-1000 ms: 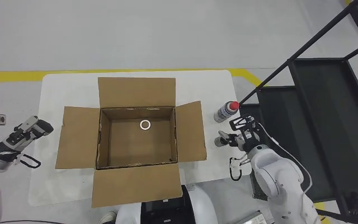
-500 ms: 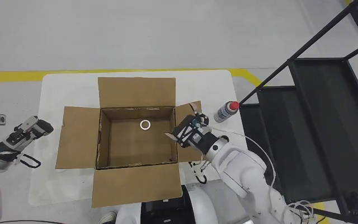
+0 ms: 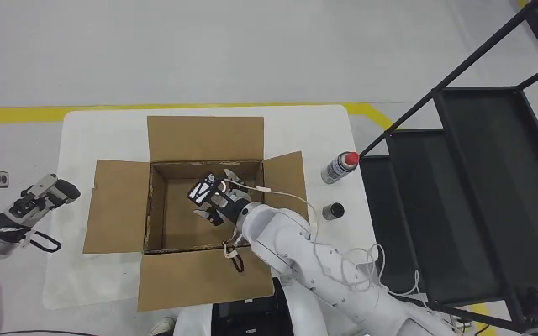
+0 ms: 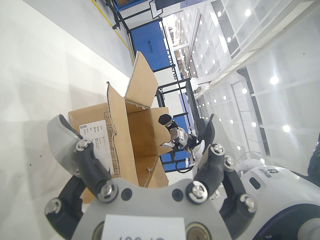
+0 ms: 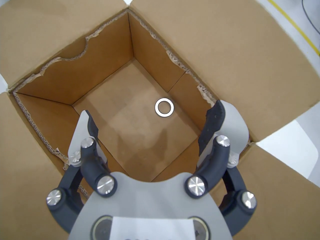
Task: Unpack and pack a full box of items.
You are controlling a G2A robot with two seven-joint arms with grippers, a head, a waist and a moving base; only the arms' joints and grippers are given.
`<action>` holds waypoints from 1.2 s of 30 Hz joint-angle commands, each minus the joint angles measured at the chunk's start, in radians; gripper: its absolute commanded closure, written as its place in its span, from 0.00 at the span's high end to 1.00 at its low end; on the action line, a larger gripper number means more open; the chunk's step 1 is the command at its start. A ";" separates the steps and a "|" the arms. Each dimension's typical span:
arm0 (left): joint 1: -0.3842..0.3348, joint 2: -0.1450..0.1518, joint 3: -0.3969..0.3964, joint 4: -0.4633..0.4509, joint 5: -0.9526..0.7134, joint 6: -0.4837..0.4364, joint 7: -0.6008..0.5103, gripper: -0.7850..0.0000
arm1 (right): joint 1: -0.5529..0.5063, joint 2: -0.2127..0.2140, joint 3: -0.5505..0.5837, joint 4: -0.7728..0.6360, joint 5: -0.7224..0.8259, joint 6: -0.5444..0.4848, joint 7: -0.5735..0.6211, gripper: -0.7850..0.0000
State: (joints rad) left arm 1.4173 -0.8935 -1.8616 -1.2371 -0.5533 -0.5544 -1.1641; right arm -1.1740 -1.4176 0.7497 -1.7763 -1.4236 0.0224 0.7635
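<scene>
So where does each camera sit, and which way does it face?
Top view: above the arms, looking straight down at the white table and open brown cardboard box; right gripper over the box, left gripper beside the table.
Left wrist view: on that wrist, looking sideways at the box's outside; own open gripper in front.
Right wrist view: on that wrist, looking down into the box at a small silver ring; own open gripper in front.
Shared: all three show the box.

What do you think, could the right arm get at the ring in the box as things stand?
Probably yes: the right gripper hangs open above the open box, and nothing lies between it and the ring.
</scene>
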 commanded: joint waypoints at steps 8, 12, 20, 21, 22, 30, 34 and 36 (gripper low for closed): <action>0.000 0.000 0.000 0.000 0.000 0.000 0.000 1.00 | 0.020 -0.013 -0.015 0.033 0.036 0.010 0.005 1.00; 0.000 0.000 0.000 0.000 0.000 0.000 0.000 1.00 | 0.020 -0.013 -0.015 0.033 0.036 0.010 0.005 1.00; 0.000 0.000 0.000 0.000 0.000 0.000 0.000 1.00 | -0.008 -0.035 0.047 0.070 0.337 0.097 -0.094 1.00; 0.000 0.000 0.000 0.000 0.000 0.000 0.000 1.00 | -0.010 -0.041 0.045 0.088 0.364 0.141 -0.108 1.00; 0.000 0.000 0.000 0.000 0.000 0.000 0.000 1.00 | -0.007 -0.048 0.037 0.109 0.377 0.187 -0.114 1.00; 0.000 0.000 0.000 0.000 0.000 0.000 0.000 1.00 | 0.021 -0.112 -0.070 0.260 0.372 0.517 -0.227 1.00; 0.000 0.000 0.000 0.000 0.000 0.000 0.000 1.00 | 0.040 -0.143 -0.126 0.329 0.318 0.637 -0.280 1.00; 0.000 0.000 0.000 0.000 0.000 0.000 0.000 1.00 | 0.042 -0.148 -0.133 0.338 0.319 0.645 -0.285 1.00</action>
State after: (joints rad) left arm 1.4173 -0.8935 -1.8616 -1.2371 -0.5533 -0.5544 -1.1641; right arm -1.1324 -1.5651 0.6174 -1.4399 -1.1059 0.6660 0.4785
